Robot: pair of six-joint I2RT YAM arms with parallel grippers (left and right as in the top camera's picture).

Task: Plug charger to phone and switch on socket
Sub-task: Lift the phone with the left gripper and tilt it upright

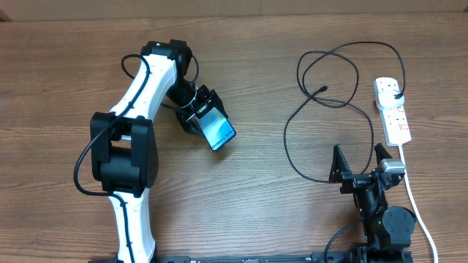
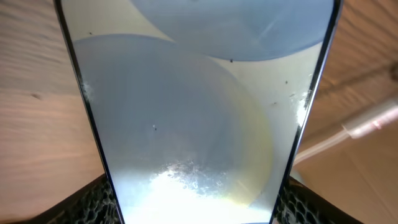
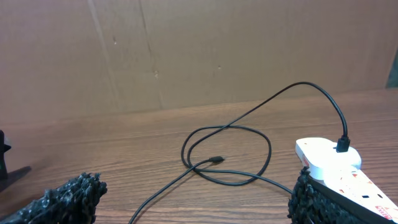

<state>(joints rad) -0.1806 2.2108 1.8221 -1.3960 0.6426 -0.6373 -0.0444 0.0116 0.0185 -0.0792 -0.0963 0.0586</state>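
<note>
Left of the table's (image 1: 58, 66) centre, the left gripper (image 1: 199, 111) is clamped on one end of the phone (image 1: 219, 132). The blue screen faces up and the free end points toward the near right. Whether that end touches the wood cannot be told. The left arm (image 1: 139, 95) reaches from the near edge out across the table, then bends back toward the right, with its wrist angled over the phone. In the left wrist view the phone fills the picture between the finger pads (image 2: 93, 202).

A wide stretch of bare wood separates the phone from the charger (image 1: 286, 134), whose thin black cable lies in loose loops right of centre. Its plug tip (image 1: 323, 89) rests inside the upper loop, well apart from the phone. The black plug (image 1: 395, 96) sits in the far end of the socket (image 1: 395, 117). The socket lies near the table's right edge, its white cord (image 1: 415, 201) trailing toward the near edge.

The right gripper (image 1: 360, 162) sits at the near edge, jaws spread wide and holding nothing. It is over the cable's nearest loop and beside the socket's near end.
</note>
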